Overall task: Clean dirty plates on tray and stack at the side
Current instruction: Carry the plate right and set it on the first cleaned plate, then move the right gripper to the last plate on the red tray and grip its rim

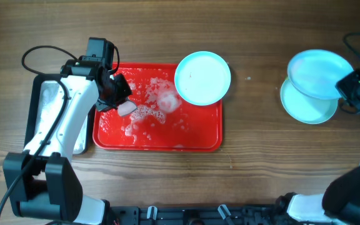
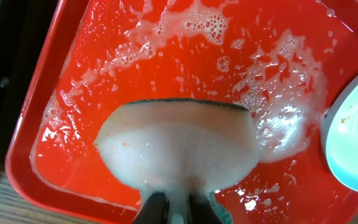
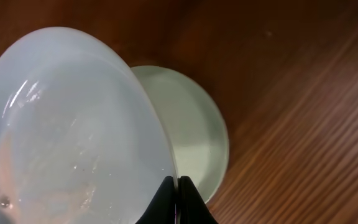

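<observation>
Overhead, left fingers point(image 2: 156, 209) pinch the sponge point(image 2: 176, 146) over the tray point(image 1: 167, 142); right fingers point(image 3: 165, 200) clamp a tilted plate point(image 3: 73, 124).

Wide shot: brown wood-grain table point(image 1: 255, 125) across the whole view. Far L, grey metal pan w/ black rim point(image 1: 47, 99), lying flat. Close-up now: pale rounded sponge w/ dark scouring edge point(image 2: 179, 146), soaked, sudsy. White soap foam point(image 2: 284, 118) in patches beside the sponge, biggest blob on its R. Black cable point(image 1: 39, 51) loops above pan.
</observation>
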Controlling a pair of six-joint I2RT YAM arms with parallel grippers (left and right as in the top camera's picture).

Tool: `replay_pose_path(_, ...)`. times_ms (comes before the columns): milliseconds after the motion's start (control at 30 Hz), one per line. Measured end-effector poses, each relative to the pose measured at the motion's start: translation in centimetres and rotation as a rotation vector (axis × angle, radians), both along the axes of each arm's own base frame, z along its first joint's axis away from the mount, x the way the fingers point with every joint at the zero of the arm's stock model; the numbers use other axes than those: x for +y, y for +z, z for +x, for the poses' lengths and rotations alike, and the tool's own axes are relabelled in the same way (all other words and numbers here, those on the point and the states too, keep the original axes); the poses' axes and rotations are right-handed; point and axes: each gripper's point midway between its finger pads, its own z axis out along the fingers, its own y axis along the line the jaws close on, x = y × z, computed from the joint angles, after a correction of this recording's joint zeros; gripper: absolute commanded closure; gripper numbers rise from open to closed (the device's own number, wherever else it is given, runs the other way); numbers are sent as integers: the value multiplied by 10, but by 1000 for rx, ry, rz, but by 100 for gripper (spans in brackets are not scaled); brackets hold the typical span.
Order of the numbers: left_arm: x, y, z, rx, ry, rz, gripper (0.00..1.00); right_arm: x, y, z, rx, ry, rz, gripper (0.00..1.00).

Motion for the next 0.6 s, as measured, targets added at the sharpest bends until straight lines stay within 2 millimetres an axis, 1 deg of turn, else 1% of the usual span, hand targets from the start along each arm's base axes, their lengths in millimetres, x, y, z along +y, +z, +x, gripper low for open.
replay_pose_path(67,0,0,0,0,0,0,96,-7,-18,-4,27,-29,13,96)
replay_pose_path(133,0,0,0,0,0,0,96,-10,-35,-8,59,-58,25,96)
replay_pose_path(233,0,0,0,0,0,0,96,-11,-53,-10,91,-81,38,96)
replay_pose_path(333,0,0,0,0,0,0,96,-11,-64,-12,117,-91,50,96)
replay_pose_path(433,0,0,0,0,0,0,96,-12,-69,-14,136,-95,45,94)
replay_pose_path(467,0,0,0,0,0,0,96,-12,-69,-15,140,-95,46,90)
replay_pose_path(500,0,0,0,0,0,0,96,-12,-70,-16,144,-95,47,80)
replay_pose_path(533,0,0,0,0,0,0,96,-12,-70,-17,150,-94,45,67)
replay_pose_path(567,0,0,0,0,0,0,96,-11,-70,-18,156,-89,44,62)
replay_pose_path(600,0,0,0,0,0,0,96,-11,-71,-19,162,-83,45,60)
